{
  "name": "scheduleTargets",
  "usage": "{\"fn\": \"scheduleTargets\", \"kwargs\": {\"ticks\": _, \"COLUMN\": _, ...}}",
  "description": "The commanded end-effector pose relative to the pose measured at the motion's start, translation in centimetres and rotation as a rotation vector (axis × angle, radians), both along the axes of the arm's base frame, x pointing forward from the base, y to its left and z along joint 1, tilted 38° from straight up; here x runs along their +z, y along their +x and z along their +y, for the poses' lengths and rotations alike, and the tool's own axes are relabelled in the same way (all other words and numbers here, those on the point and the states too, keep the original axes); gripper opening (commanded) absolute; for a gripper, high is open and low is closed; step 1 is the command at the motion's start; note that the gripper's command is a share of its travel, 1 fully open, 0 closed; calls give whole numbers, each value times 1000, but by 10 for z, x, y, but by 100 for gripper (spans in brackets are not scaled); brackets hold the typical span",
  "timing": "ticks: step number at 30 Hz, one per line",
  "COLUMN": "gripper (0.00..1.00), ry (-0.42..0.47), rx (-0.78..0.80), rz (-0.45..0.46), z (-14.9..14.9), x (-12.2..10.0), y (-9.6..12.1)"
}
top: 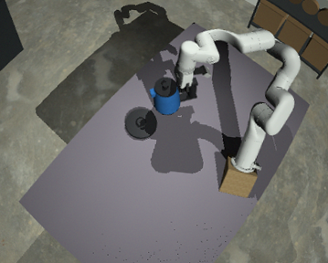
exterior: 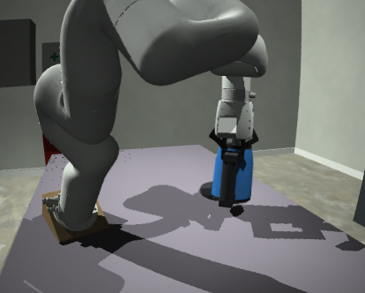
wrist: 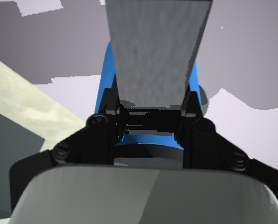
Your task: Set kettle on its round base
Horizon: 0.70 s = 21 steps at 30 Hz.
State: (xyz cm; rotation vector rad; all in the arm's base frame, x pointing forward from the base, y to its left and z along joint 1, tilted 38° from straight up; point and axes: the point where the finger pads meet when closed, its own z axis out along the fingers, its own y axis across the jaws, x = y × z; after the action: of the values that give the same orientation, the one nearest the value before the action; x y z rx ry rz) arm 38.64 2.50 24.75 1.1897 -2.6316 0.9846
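While the gripper (exterior: 230,152) clamps its jaws on the grey upright bar of the handle (exterior: 227,178), the blue kettle (top: 167,100) hangs from them, its body on the far side of the jaws from the arm. By its shadow on the table (top: 116,203), it seems to be lifted slightly off the surface, though this is a judgement.

Progress so far: the grasp is made and the kettle is carried. The round base (top: 140,122), a dark disk with its stud up, lies flat on the table just beyond the kettle, ahead of the jaws and a little to one side. The kettle is near the base but not over it. Still to do: bring the kettle above the stud, lower it flat, then release.

The top view alone shows the gap between kettle and base, and the black lid with its knob. The exterior view shows the kettle upright and the handle bar reaching below the jaws, with only a dark sliver of the base showing at the kettle's foot. The wrist view shows the fingers pressing both sides of the bar, blue kettle wall behind, and a dark sliver of the base just right of it.
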Motion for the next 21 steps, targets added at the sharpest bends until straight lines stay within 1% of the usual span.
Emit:
{"fn": "scheduleTargets", "kwargs": {"ticks": 1, "gripper": 0, "ry": 1, "rx": 4, "rz": -3, "z": 14, "x": -7, "y": 7}}
{"fn": "scheduleTargets", "kwargs": {"ticks": 10, "gripper": 0, "ry": 1, "rx": 4, "rz": -3, "z": 38, "x": -22, "y": 18}}
{"fn": "scheduleTargets", "kwargs": {"ticks": 12, "gripper": 0, "ry": 1, "rx": 4, "rz": -3, "z": 38, "x": -22, "y": 18}}
{"fn": "scheduleTargets", "kwargs": {"ticks": 21, "gripper": 0, "ry": 1, "rx": 4, "rz": -3, "z": 60, "x": -36, "y": 28}}
